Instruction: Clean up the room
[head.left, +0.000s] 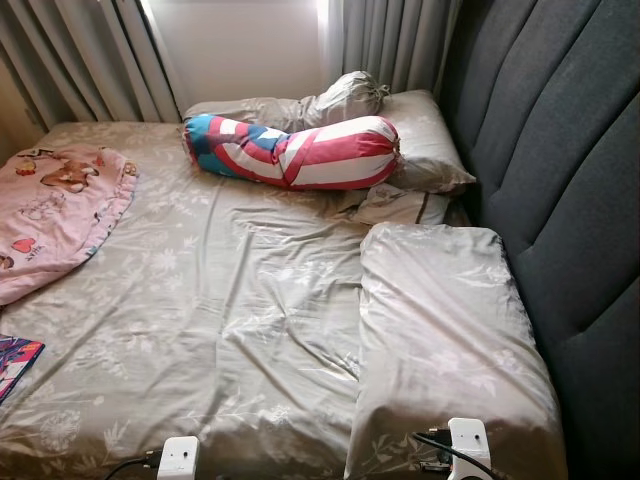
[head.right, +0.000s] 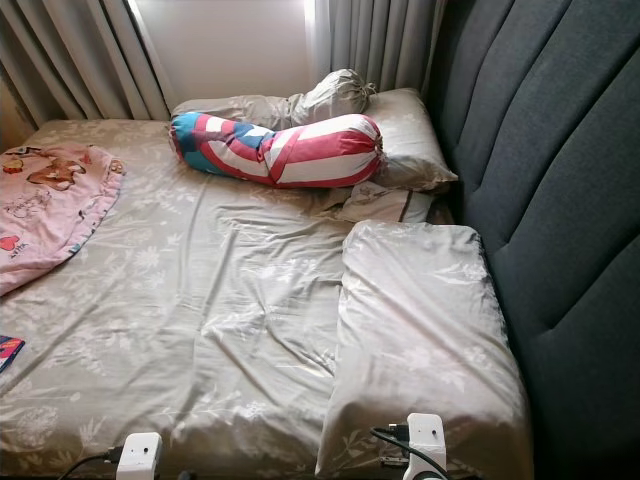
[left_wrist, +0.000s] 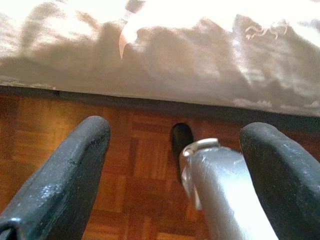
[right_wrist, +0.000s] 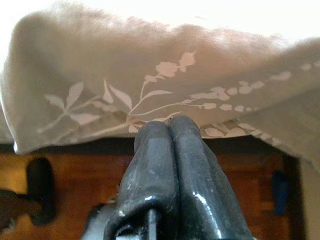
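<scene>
You're looking down on one bed (head.left: 230, 300) dressed in a grey floral sheet, with a dark padded headboard (head.left: 560, 150) running along its right side. Count the pillows: one big grey pillow (head.left: 445, 340) lies nearest you by the headboard, one more grey pillow (head.left: 425, 140) sits at the far end, and a smaller one (head.left: 400, 205) peeks out between them. One striped bolster (head.left: 295, 150), red, white and blue, lies across the far end, touching that far pillow. One pink cartoon blanket (head.left: 55, 210) is bunched at the left edge, and one colourful book corner (head.left: 15, 362) shows below it. Your left pincer (left_wrist: 175, 170) hangs over the parquet floor (left_wrist: 140, 165) beside the bed's edge, its two fingers (left_wrist: 65, 175) well apart, nothing between them. Your right pincer (right_wrist: 170, 135) has its fingers pressed together, tips right up against the near pillow's floral fabric (right_wrist: 150, 95); you can't tell whether any cloth is pinched.
</scene>
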